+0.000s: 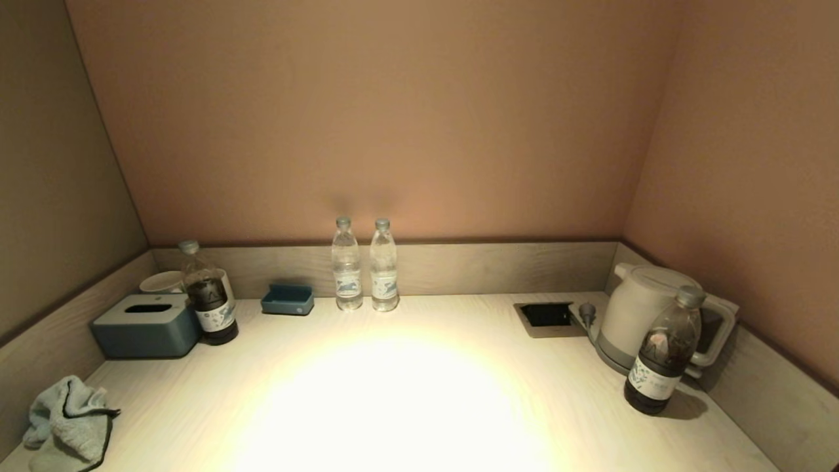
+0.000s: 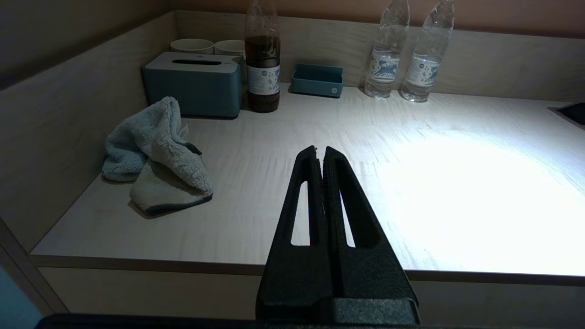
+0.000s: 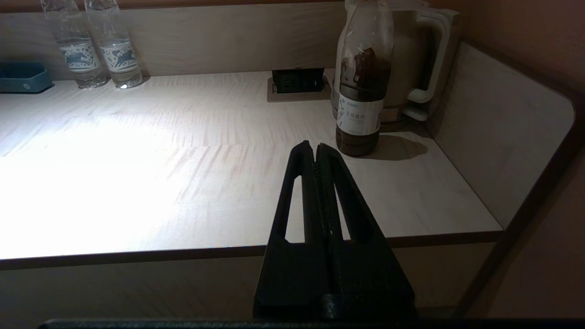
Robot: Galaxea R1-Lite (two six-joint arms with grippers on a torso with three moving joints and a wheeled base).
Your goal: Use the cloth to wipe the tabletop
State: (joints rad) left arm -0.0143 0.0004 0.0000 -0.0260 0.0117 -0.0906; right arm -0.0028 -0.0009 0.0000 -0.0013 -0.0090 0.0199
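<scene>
A crumpled light blue cloth (image 1: 65, 419) lies on the pale wooden tabletop (image 1: 406, 393) at its near left corner, by the left wall; it also shows in the left wrist view (image 2: 155, 157). My left gripper (image 2: 321, 150) is shut and empty, held off the table's front edge, with the cloth ahead and to its left. My right gripper (image 3: 313, 145) is shut and empty, off the front edge near the right end. Neither gripper shows in the head view.
A blue tissue box (image 1: 147, 324), white cups (image 1: 160, 282), a dark drink bottle (image 1: 208, 301) and a small blue tray (image 1: 287, 299) stand back left. Two water bottles (image 1: 364, 265) stand mid-back. A socket recess (image 1: 545, 316), white kettle (image 1: 645, 311) and another dark bottle (image 1: 662, 354) are right.
</scene>
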